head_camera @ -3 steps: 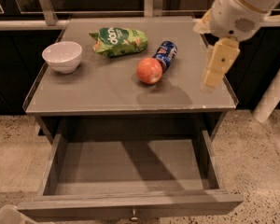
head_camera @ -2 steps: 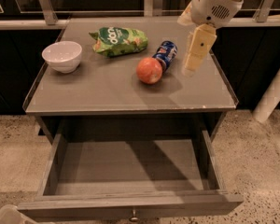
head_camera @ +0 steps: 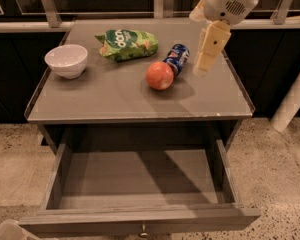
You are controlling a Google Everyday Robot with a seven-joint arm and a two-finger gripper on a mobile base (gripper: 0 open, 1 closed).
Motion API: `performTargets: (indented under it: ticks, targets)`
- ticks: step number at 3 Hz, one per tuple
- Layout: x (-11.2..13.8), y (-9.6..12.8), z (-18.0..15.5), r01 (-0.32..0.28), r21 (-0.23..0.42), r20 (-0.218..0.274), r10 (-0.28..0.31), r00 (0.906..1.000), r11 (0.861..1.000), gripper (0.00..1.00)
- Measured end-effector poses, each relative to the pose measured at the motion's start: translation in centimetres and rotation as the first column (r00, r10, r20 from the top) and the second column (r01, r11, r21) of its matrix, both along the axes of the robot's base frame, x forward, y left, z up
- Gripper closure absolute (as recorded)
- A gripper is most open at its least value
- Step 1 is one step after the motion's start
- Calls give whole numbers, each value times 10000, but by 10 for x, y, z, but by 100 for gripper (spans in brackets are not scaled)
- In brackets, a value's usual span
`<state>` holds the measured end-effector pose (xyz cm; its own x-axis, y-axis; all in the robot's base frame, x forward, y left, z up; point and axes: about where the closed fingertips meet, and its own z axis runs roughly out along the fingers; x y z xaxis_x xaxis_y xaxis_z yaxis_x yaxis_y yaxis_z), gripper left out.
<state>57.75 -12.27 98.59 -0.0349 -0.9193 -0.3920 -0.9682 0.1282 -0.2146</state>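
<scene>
My gripper (head_camera: pixel 202 69) hangs over the right part of the grey table (head_camera: pixel 115 101), pointing down. It holds nothing that I can see. Nearest to it is a blue soda can (head_camera: pixel 177 58) lying on its side, just to its left. A red apple (head_camera: pixel 160 75) rests against the can's near end. Farther left lie a green chip bag (head_camera: pixel 126 44) and a white bowl (head_camera: pixel 66 60).
Below the tabletop a drawer (head_camera: pixel 140 184) stands pulled out toward me. A rail with posts (head_camera: pixel 47 6) runs behind the table. A white pole (head_camera: pixel 292 101) leans at the right over the speckled floor.
The gripper has moved left and toward the back of the table, from its right edge to a spot beside the blue can. The objects have stayed put.
</scene>
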Motion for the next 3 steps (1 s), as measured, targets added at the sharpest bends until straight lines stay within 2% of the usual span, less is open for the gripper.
performTargets:
  ticks: [1,2,3]
  targets:
    - [5,20,-10,-586,498,-81,591,9982,9970,0]
    - [-6,72,-18,-1832,1258,-208,1872,9821,9750,0]
    - [-25,130,-26,-3135,1891,-387,3260,9446,9306,0]
